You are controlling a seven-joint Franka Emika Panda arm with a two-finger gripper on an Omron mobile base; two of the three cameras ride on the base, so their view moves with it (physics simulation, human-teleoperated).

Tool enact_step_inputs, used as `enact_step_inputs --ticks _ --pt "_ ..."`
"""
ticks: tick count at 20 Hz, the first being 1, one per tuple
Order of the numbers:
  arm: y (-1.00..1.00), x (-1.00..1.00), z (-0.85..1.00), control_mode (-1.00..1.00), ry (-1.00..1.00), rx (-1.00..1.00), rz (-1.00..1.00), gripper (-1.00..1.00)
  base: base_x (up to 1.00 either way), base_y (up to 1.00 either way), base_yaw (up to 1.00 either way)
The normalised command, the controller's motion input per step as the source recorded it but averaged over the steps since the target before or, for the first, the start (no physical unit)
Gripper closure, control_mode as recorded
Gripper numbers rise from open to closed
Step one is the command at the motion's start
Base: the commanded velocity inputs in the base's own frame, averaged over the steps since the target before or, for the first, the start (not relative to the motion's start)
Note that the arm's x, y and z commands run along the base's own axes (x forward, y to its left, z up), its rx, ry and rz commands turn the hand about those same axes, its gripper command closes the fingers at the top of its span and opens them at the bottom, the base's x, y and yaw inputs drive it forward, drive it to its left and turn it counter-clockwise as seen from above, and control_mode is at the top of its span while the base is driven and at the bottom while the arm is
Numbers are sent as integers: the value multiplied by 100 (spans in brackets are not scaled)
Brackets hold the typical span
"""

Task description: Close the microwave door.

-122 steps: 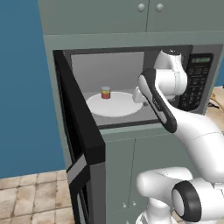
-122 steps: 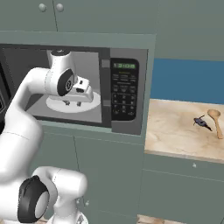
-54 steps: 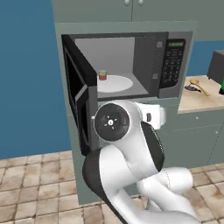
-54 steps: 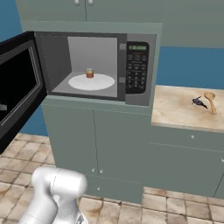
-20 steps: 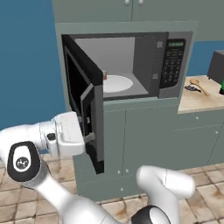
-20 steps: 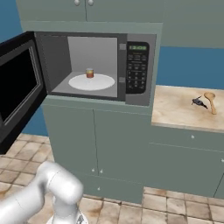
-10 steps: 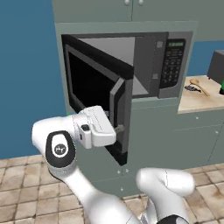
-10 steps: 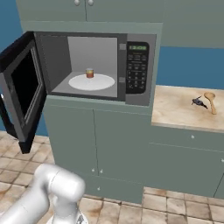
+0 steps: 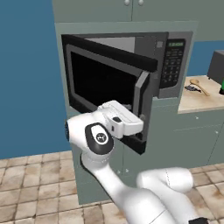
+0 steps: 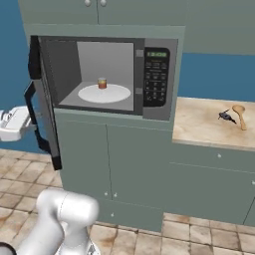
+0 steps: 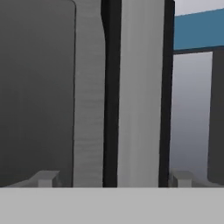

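Against door (image 9: 109,83), black slab with dark glass and grey bar: gripper (image 9: 131,127), grip state unclear. Behind, microwave (image 10: 157,79), smooth grey cavity, round white plate (image 10: 104,93); tan tiled floor (image 10: 199,234).

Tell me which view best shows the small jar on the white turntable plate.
Right base view: the small orange-brown jar stands unobstructed on the white round turntable plate inside the black-and-grey microwave. In the left base view the wide black microwave door blocks the cavity. The hand view faces the door up close.
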Motion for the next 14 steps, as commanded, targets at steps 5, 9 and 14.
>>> enact_step_inputs --ticks 5,9,14 --pt "-72 59 7 -100 4 10 23 -100 0 0 0" --pt "-83 59 4 -100 14 14 25 -100 0 0 0" --pt "-69 53 5 -100 18 12 20 -100 0 0 0"
